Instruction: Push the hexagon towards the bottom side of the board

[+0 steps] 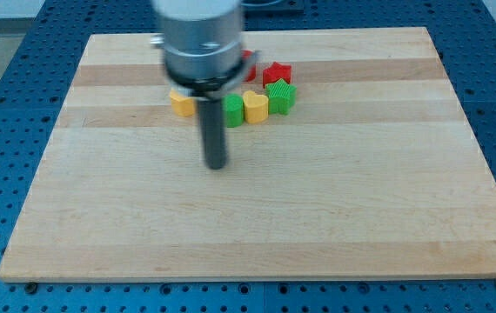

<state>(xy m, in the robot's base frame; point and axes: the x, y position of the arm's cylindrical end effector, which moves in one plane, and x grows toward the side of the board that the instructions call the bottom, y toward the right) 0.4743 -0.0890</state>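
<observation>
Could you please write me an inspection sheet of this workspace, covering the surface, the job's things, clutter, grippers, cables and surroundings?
Surface: wooden board, pale planks, lying flat.
Job's things: a hexagon cannot be made out for certain; a red block shows partly behind the arm.
Clutter: red star, green star, yellow heart, green block and yellow block clustered near the view's top.
Grippers: my right one in view; my tip rests on the board below the cluster, touching no block.
Cables: nothing seen.
Surroundings: blue perforated table around the board.
</observation>
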